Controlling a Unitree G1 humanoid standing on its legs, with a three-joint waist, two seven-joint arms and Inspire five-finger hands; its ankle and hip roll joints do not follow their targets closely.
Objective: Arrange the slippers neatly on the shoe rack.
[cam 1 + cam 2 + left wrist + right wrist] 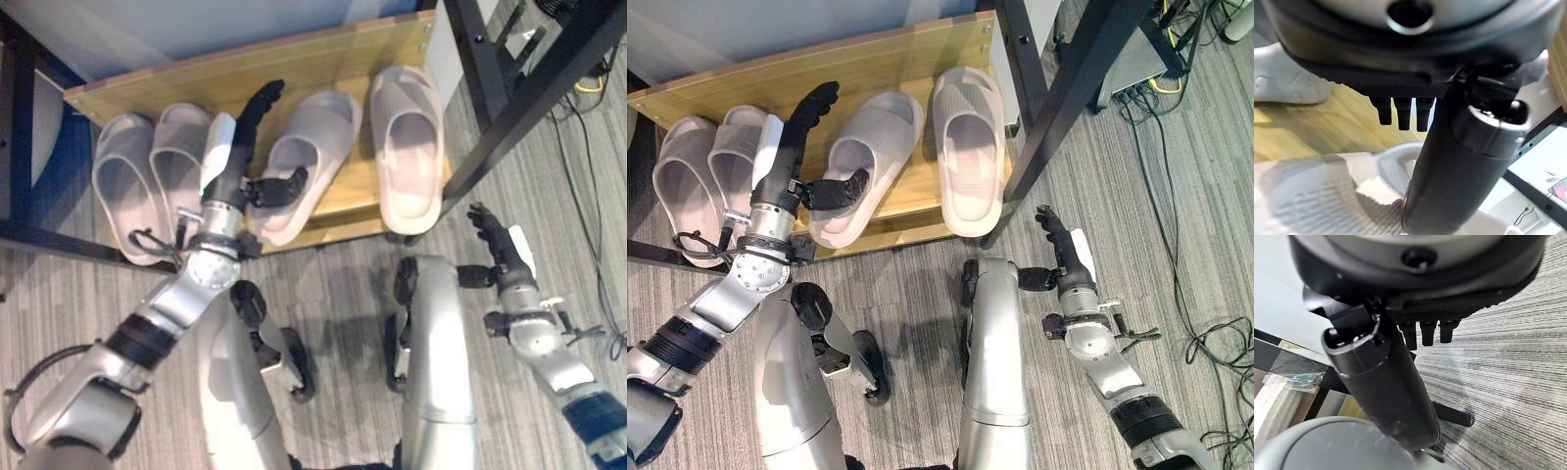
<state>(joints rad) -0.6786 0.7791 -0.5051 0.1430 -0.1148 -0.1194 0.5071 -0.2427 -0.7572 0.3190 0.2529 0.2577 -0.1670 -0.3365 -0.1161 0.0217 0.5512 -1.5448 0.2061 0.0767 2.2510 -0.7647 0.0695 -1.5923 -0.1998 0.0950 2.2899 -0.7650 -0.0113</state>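
Slippers sit four across the wooden shoe rack (323, 49) in your left eye view: a tidy pair at the left (147, 181), a straight slipper at the right (409, 147), and between them the skewed slipper (309, 162), its heel swung toward the pair. Your left hand (230, 157) reaches over the rack with fingers straight and thumb spread toward that slipper's heel, gripping nothing; I judge you are mid-way through squaring it up. In the right eye view, your right hand (1070, 257) hangs over the carpet (911, 284) beside a dark frame leg (1058, 108), fingers relaxed and empty, well apart from the rack. That leg stands just beside the straight slipper, so you have little room on that side. In the left wrist view the thumb (1464, 171) lies over the skewed slipper's ribbed strap, the fingers straight beyond it. Next, you likely need to nudge the heel rightward until it lies parallel with its mate. In the right wrist view you see carpet past straight fingers.
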